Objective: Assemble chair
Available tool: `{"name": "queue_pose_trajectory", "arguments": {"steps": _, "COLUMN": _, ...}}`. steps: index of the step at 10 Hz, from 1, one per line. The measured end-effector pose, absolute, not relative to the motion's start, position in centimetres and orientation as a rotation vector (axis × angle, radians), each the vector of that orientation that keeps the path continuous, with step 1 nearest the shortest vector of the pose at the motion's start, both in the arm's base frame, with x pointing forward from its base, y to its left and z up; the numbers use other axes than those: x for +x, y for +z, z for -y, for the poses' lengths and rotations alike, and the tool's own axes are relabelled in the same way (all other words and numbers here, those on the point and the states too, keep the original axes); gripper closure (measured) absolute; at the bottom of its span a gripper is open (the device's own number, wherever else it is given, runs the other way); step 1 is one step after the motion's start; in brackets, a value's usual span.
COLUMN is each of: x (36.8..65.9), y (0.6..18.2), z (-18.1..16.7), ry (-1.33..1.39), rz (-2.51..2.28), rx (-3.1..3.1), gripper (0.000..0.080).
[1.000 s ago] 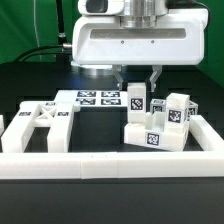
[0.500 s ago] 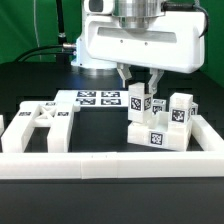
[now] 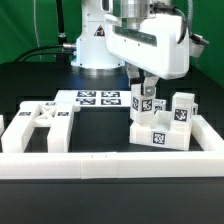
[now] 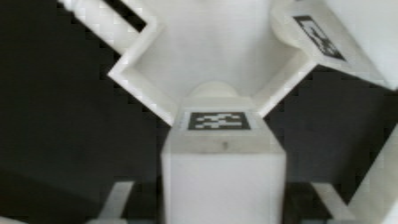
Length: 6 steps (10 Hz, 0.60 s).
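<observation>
Presently the two-finger gripper (image 3: 146, 92), hanging under the tilted white wrist housing in the upper right of the exterior view, is closed partway upon a tagged white plastic post (image 3: 141, 108); its grey fingers flank the post's upper end, and the wrist view confirms the post (image 4: 222, 170) sitting between them with a square tag on its top face. The post stands upright at the edge of a cluster of white blocky plastic pieces (image 3: 168, 122) in the right centre of the frame, touching or just beside them; whether it is seated in a socket cannot be told. A white cross-braced plastic side panel (image 3: 40, 118) lies flat at the left centre, well apart from the cluster and joined to nothing. The flat white marker board (image 3: 97, 98) lies behind, near the centre, and the long low white border rail (image 3: 110, 165) runs across the lower frame on the black table (image 3: 110, 205). Judgement: assembly is at an early to middle stage, with one post being fitted, the side panel and further pieces yet to be joined, and no recognisable chair standing
</observation>
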State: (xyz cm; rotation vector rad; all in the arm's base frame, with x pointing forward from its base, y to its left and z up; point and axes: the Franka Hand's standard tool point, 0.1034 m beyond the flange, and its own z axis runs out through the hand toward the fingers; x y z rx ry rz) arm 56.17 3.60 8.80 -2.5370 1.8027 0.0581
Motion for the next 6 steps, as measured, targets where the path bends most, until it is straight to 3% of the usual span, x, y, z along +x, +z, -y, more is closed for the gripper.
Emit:
{"name": "queue_pose_trajectory", "arguments": {"steps": 3, "x": 56.20, "y": 8.77, "z": -3.61, "ry": 0.055, "rz": -1.823, "rx": -2.522, "gripper": 0.0515}}
{"name": "queue_pose_trajectory", "arguments": {"steps": 5, "x": 56.23, "y": 8.78, "z": -3.77, "ry": 0.052, "rz": -1.698, "rx": -2.605, "gripper": 0.0231}}
{"name": "queue_pose_trajectory", "arguments": {"steps": 6, "x": 56.58, "y": 8.86, "z": -3.71, "ry": 0.023, "rz": -1.502, "rx": -2.713, "gripper": 0.0231}}
